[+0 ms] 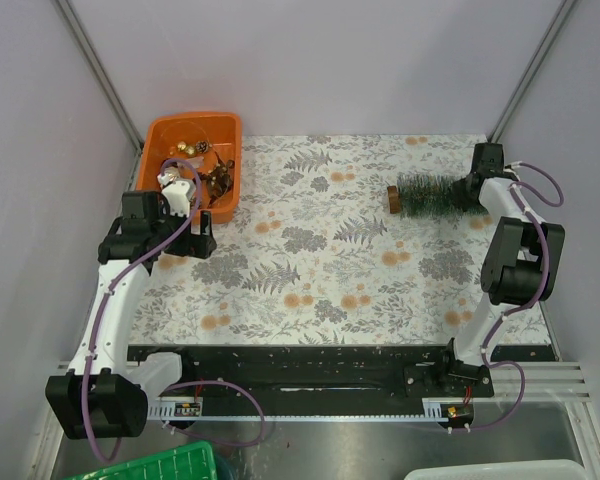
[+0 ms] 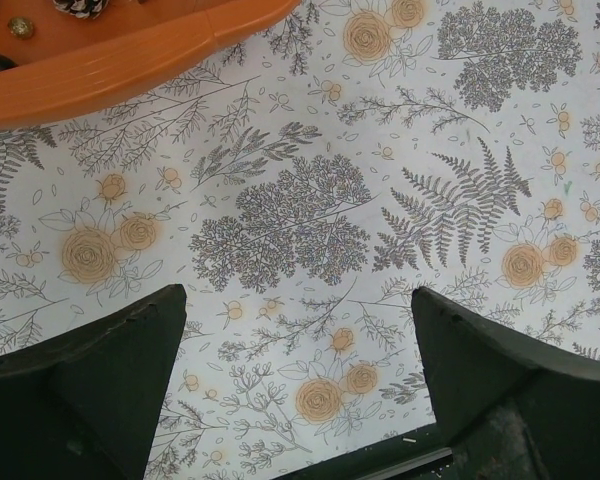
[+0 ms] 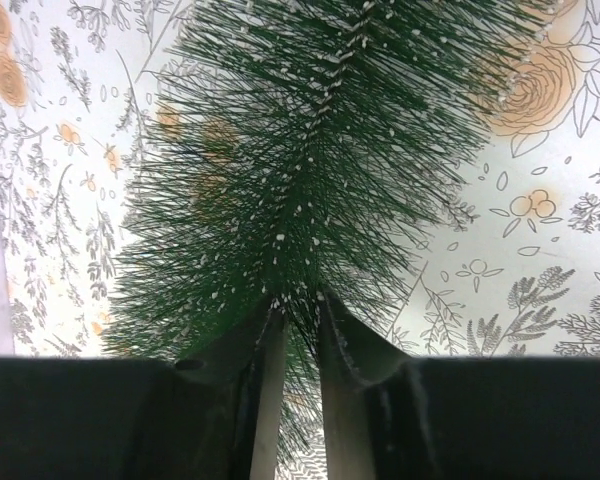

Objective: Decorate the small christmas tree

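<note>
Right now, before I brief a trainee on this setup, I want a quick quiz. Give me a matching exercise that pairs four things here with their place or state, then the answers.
Column one
1. small dark green bottle-brush christmas tree
2. orange plastic tray
3. left end effector
4. right end effector

Column two
A. open, over the floral mat
B. lying on its side at the far right
C. shut on green bristles
D. far left corner, holding small ornaments

Pairs: 1-B, 2-D, 3-A, 4-C
</note>
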Tool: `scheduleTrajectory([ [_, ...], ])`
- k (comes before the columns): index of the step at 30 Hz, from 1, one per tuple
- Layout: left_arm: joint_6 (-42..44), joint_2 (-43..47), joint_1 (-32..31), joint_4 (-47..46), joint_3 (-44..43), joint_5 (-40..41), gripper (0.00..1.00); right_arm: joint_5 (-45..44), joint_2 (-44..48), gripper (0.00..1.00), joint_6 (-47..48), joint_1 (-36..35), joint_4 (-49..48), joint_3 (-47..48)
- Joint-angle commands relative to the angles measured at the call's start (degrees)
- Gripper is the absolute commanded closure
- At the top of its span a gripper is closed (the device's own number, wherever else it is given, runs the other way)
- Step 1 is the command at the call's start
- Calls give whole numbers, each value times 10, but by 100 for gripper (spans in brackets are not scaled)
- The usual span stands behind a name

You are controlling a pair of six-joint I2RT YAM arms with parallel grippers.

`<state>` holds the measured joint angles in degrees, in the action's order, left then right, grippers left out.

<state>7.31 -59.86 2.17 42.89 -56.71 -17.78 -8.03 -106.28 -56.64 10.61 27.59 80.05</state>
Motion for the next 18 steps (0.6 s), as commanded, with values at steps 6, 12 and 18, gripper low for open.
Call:
scheduleTrajectory([
  [6, 6, 5, 3, -25, 7, 0, 1, 6, 29, 98, 4, 2, -60, -8],
  [12, 0, 4, 3, -21, -4, -1, 1, 15, 103, 100, 48, -35, -111, -50],
  [18, -12, -8, 3, -5, -25, 1, 1, -19, 182, 100, 76, -103, -122, -96],
])
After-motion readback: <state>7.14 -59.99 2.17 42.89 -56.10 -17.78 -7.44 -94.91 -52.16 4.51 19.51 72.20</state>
